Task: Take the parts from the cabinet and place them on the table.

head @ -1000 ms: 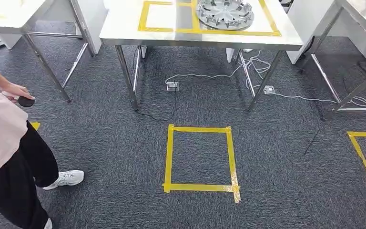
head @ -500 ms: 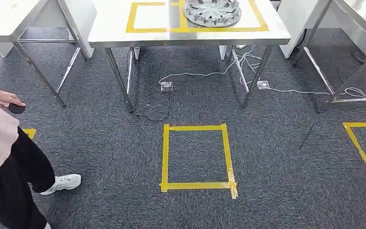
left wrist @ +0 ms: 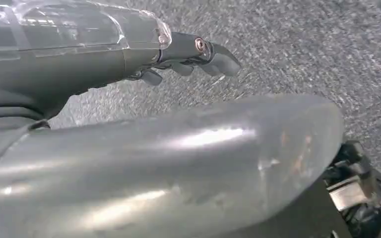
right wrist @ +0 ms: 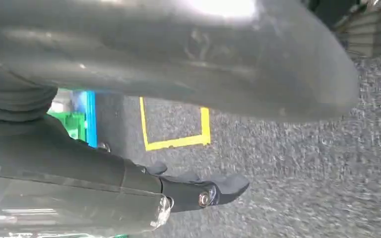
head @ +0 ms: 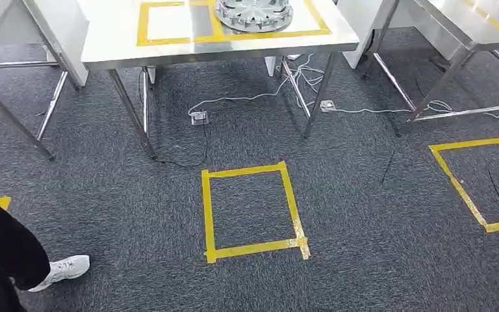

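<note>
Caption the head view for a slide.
Yellow tape square on grey carpet before a steel table bearing a round metal part.

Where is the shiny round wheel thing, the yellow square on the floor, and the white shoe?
round metal part [head: 253, 13], head view, its ribbed top.
yellow tape square [head: 208, 214], head view, its left strip.
white shoe [head: 65, 270], head view, its upper.

Stood on dark grey carpet [head: 364, 260], yellow tape square [head: 250, 211] at centre; steel desk [head: 104, 49] at 12 o'clock.

No legible text anywhere.
</note>
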You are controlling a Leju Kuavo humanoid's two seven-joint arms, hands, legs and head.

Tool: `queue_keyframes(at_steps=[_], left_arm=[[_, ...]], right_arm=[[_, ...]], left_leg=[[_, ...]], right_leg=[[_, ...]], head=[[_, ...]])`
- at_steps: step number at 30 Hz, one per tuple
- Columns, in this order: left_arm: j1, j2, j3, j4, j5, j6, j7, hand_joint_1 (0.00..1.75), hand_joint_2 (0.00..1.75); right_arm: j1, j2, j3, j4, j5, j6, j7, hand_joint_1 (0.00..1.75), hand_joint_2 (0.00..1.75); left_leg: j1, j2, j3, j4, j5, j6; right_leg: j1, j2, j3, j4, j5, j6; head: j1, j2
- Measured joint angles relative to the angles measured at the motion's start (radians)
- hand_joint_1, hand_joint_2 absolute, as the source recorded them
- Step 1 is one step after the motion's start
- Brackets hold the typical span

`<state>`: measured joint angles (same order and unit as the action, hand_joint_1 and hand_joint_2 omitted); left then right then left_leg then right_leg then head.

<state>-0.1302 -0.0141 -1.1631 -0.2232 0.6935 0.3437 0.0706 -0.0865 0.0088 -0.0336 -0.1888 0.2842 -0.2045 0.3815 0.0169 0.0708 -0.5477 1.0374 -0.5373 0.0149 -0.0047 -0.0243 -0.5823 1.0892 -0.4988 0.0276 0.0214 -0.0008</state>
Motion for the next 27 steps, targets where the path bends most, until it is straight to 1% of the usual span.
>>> queue_keyframes(at_steps=[1, 2, 3, 4, 5, 6, 7, 8, 9, 10, 11, 12, 13, 14, 15, 16, 17, 18, 19, 20, 21, 22, 23, 24, 25, 26, 27], left_arm=[[-0.001, 0.000, 0.000, 0.000, 0.000, 0.000, 0.000, 0.00, 0.00], [-0.001, 0.000, 0.000, 0.000, 0.000, 0.000, 0.000, 0.00, 0.00], [-0.001, 0.000, 0.000, 0.000, 0.000, 0.000, 0.000, 0.00, 0.00], [-0.001, 0.000, 0.000, 0.000, 0.000, 0.000, 0.000, 0.00, 0.00], [-0.002, -0.001, 0.000, 0.000, 0.000, 0.000, 0.000, 0.00, 0.00], [-0.002, -0.001, 0.000, 0.000, 0.000, 0.000, 0.000, 0.00, 0.00], [-0.006, -0.002, 0.000, 0.000, 0.000, 0.000, 0.000, 0.00, 0.00], [-0.006, -0.002, 0.000, 0.000, 0.000, 0.000, -0.001, 0.00, 0.00], [-0.006, -0.002, 0.000, 0.000, 0.000, 0.000, 0.000, 0.00, 0.00], [-0.004, -0.002, 0.000, 0.000, 0.000, 0.000, 0.000, 0.00, 0.00], [-0.003, -0.002, 0.000, 0.000, 0.000, 0.000, 0.000, 0.00, 0.00], [0.000, -0.002, 0.000, 0.000, 0.000, 0.000, 0.000, 0.00, 0.00], [0.001, 0.000, 0.000, 0.000, 0.000, 0.000, 0.000, 0.00, 0.00], [0.002, 0.001, 0.000, 0.000, 0.000, 0.000, 0.000, 0.00, 0.00], [0.001, 0.002, 0.000, 0.000, 0.000, 0.000, 0.000, 0.00, 0.00], [0.000, 0.002, 0.000, 0.000, 0.000, 0.000, 0.000, 0.00, 0.00], [0.001, 0.002, 0.000, 0.000, 0.000, 0.000, 0.000, 0.00, 0.00], [0.001, 0.002, 0.000, 0.000, 0.000, 0.000, 0.000, 0.00, 0.00], [0.001, 0.002, 0.000, 0.000, 0.000, 0.000, -0.001, 0.00, 0.00], [0.003, 0.003, 0.000, 0.000, 0.000, 0.000, -0.001, 0.00, 0.00], [0.003, 0.003, 0.000, 0.000, 0.000, 0.000, -0.001, 0.00, 0.00], [0.003, 0.005, 0.000, 0.001, 0.001, 0.000, -0.002, 0.00, 0.00], [0.002, 0.005, 0.000, 0.001, 0.001, 0.000, -0.002, 0.00, 0.00], [0.001, 0.001, 0.000, 0.000, 0.001, 0.000, -0.002, 0.00, 0.00], [0.000, 0.003, 0.000, 0.000, 0.000, 0.001, -0.002, 0.00, 0.00], [0.002, 0.002, 0.000, 0.000, 0.000, 0.000, -0.002, 0.00, 0.00], [0.003, 0.002, 0.000, 0.000, 0.000, 0.000, -0.002, 0.00, 0.00]], right_arm=[[-0.002, 0.000, 0.001, 0.000, -0.002, 0.000, 0.000, 0.00, 0.00], [-0.006, 0.000, 0.002, 0.000, -0.002, 0.000, 0.000, 0.00, 0.00], [-0.009, 0.000, 0.003, 0.000, -0.003, 0.000, 0.000, 0.00, 0.00], [-0.007, 0.000, 0.003, 0.000, -0.003, -0.001, 0.000, 0.00, 0.00], [-0.003, -0.002, 0.003, 0.000, -0.004, -0.001, 0.000, 0.00, 0.00], [-0.002, -0.002, 0.003, 0.000, -0.004, -0.001, 0.000, 0.00, 0.00], [0.002, -0.003, 0.003, 0.000, -0.005, -0.001, 0.000, 0.00, 0.00], [0.001, 0.000, 0.003, 0.000, -0.005, -0.001, 0.000, 0.00, 0.00], [-0.001, 0.000, 0.004, 0.000, -0.006, -0.001, 0.000, 0.00, 0.00], [-0.006, 0.000, 0.004, 0.000, -0.006, -0.002, 0.000, 0.00, 0.00], [-0.005, 0.000, 0.004, 0.000, -0.006, -0.002, 0.000, 0.00, 0.00], [-0.002, 0.000, 0.005, 0.000, -0.006, -0.001, 0.000, 0.00, 0.00], [0.000, 0.000, 0.005, 0.000, -0.006, -0.001, 0.000, 0.00, 0.00], [0.001, 0.000, 0.005, 0.000, -0.006, -0.001, 0.000, 0.00, 0.00], [0.001, 0.000, 0.006, 0.000, -0.006, -0.001, 0.000, 0.00, 0.00], [0.000, 0.000, 0.010, 0.000, -0.006, -0.001, 0.000, 0.00, 0.00], [0.000, 0.000, 0.012, 0.000, -0.006, -0.001, 0.000, 0.00, 0.00], [-0.004, 0.000, 0.012, 0.000, -0.006, -0.001, 0.000, 0.00, 0.00], [-0.007, 0.000, 0.013, 0.000, -0.006, -0.001, 0.000, 0.00, 0.00], [-0.007, 0.000, 0.013, 0.000, -0.006, -0.002, 0.000, 0.00, 0.00], [-0.007, 0.000, 0.013, 0.000, -0.006, -0.002, 0.000, 0.00, 0.00], [-0.003, 0.001, 0.014, 0.000, -0.009, -0.002, 0.000, 0.00, 0.00], [-0.003, 0.001, 0.015, 0.000, -0.009, -0.002, 0.000, 0.00, 0.00], [-0.001, 0.000, 0.018, 0.000, -0.011, -0.002, 0.000, 0.00, 0.00], [-0.003, 0.002, 0.019, 0.000, -0.012, -0.002, 0.000, 0.00, 0.00], [-0.006, 0.002, 0.019, 0.000, -0.012, -0.002, 0.000, 0.00, 0.00], [-0.011, 0.002, 0.019, 0.000, -0.012, -0.002, 0.000, 0.00, 0.00]], left_leg=[[-0.001, 0.009, 0.002, -0.001, -0.002, -0.003], [-0.006, 0.019, 0.001, 0.001, -0.004, -0.008], [-0.006, 0.031, 0.001, -0.002, -0.003, -0.013], [-0.005, 0.041, 0.005, -0.004, -0.004, -0.016], [-0.005, 0.055, 0.012, -0.010, -0.004, -0.022], [-0.005, 0.057, 0.014, -0.010, -0.005, -0.023], [-0.002, -0.002, 0.027, -0.007, -0.021, -0.037], [-0.002, -0.060, 0.004, 0.035, -0.051, -0.038], [-0.002, -0.066, -0.004, 0.054, -0.062, -0.037], [0.000, -0.085, -0.070, 0.179, -0.122, -0.037], [0.000, -0.084, -0.103, 0.241, -0.144, -0.038], [0.000, -0.083, -0.130, 0.281, -0.151, -0.038], [0.000, -0.080, -0.136, 0.280, -0.132, -0.038], [0.000, -0.078, -0.122, 0.238, -0.089, -0.038], [0.000, -0.078, -0.113, 0.219, -0.073, -0.038], [0.002, -0.093, -0.055, 0.093, 0.009, -0.037], [0.009, -0.160, -0.026, 0.032, 0.024, -0.035], [0.014, -0.197, -0.019, 0.013, 0.010, -0.035], [0.012, -0.183, -0.020, 0.015, 0.006, -0.031], [0.006, -0.175, -0.019, 0.015, 0.005, -0.027], [0.005, -0.172, -0.018, 0.015, 0.005, -0.026], [-0.001, -0.148, -0.016, 0.013, 0.003, -0.013], [0.005, -0.138, -0.013, 0.005, 0.006, -0.007], [0.010, -0.123, -0.007, -0.002, 0.009, -0.002], [0.007, -0.103, -0.002, -0.006, 0.008, 0.000], [0.005, -0.087, 0.000, -0.006, 0.006, 0.004], [0.003, -0.069, 0.002, -0.006, 0.004, 0.006]], right_leg=[[0.010, -0.051, 0.027, -0.055, 0.000, -0.008], [0.022, -0.064, 0.031, -0.073, -0.005, -0.017], [0.022, -0.055, 0.027, -0.071, -0.004, -0.021], [0.024, -0.044, 0.025, -0.070, -0.004, -0.025], [0.025, -0.030, 0.024, -0.075, -0.003, -0.031], [0.025, -0.029, 0.025, -0.077, -0.002, -0.032], [0.014, -0.012, 0.047, -0.108, 0.013, -0.041], [0.010, -0.003, 0.050, -0.114, 0.017, -0.049], [0.010, 0.000, 0.049, -0.115, 0.018, -0.050], [0.012, 0.024, 0.045, -0.113, 0.021, -0.055], [0.014, 0.034, 0.046, -0.111, 0.020, -0.056], [0.016, 0.046, 0.046, -0.109, 0.019, -0.058], [0.016, 0.057, 0.046, -0.106, 0.017, -0.057], [0.016, 0.070, 0.046, -0.100, 0.013, -0.056], [0.016, 0.074, 0.046, -0.098, 0.012, -0.055], [0.013, 0.094, 0.046, -0.085, 0.004, -0.048], [0.010, 0.103, 0.041, -0.074, -0.004, -0.042], [0.015, 0.114, 0.031, -0.059, -0.011, -0.033], [0.010, 0.126, 0.025, -0.058, -0.012, -0.030], [0.003, 0.137, 0.022, -0.060, -0.008, -0.023], [0.002, 0.140, 0.021, -0.061, -0.008, -0.022], [-0.004, 0.164, 0.017, -0.068, -0.003, -0.008], [-0.002, 0.174, 0.017, -0.068, -0.003, -0.004], [-0.003, 0.167, 0.019, -0.070, -0.006, -0.002], [0.002, 0.087, -0.002, -0.025, -0.032, 0.005], [0.001, 0.055, -0.027, 0.023, -0.059, 0.010], [-0.002, 0.033, -0.061, 0.091, -0.092, 0.016]], head=[[0.001, 0.000], [0.002, 0.000], [0.002, 0.000], [0.002, 0.000], [0.002, 0.000], [0.002, 0.000], [0.004, 0.000], [-0.004, 0.000], [-0.008, 0.000], [-0.018, 0.000], [-0.020, 0.000], [-0.021, 0.000], [-0.021, 0.000], [-0.021, 0.000], [-0.021, 0.000], [-0.022, 0.000], [-0.023, 0.000], [-0.023, 0.000], [-0.020, 0.000], [-0.014, 0.000], [-0.015, 0.000], [-0.015, 0.000], [-0.015, 0.000], [-0.015, 0.000], [-0.002, 0.000], [0.006, 0.000], [0.007, 0.000]])
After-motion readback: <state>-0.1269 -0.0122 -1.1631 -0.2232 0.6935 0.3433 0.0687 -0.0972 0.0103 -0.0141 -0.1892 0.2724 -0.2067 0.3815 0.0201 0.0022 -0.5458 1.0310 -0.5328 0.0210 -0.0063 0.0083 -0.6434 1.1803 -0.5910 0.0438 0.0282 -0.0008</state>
